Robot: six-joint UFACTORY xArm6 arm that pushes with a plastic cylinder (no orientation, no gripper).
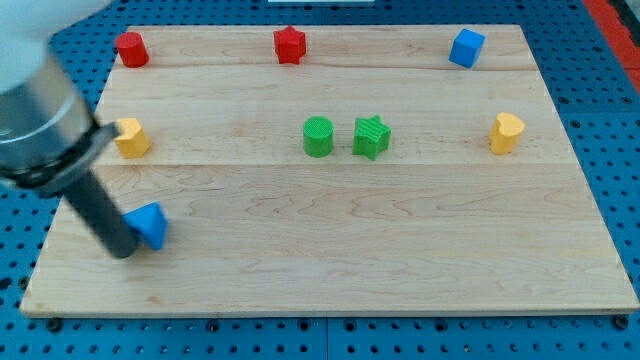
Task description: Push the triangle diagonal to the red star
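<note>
The blue triangle point(151, 223) lies near the board's lower left. My tip point(123, 250) rests on the board just left of and below it, touching its left side. The rod slants up to the view's left and is blurred. The red star point(289, 44) sits at the top edge, left of centre, far from the triangle.
A red cylinder point(131, 48) is at the top left, a blue cube point(466, 47) at the top right. A yellow block point(131, 137) sits at mid left, another yellow block point(506, 132) at mid right. A green cylinder point(318, 137) and green star point(371, 136) stand mid-board.
</note>
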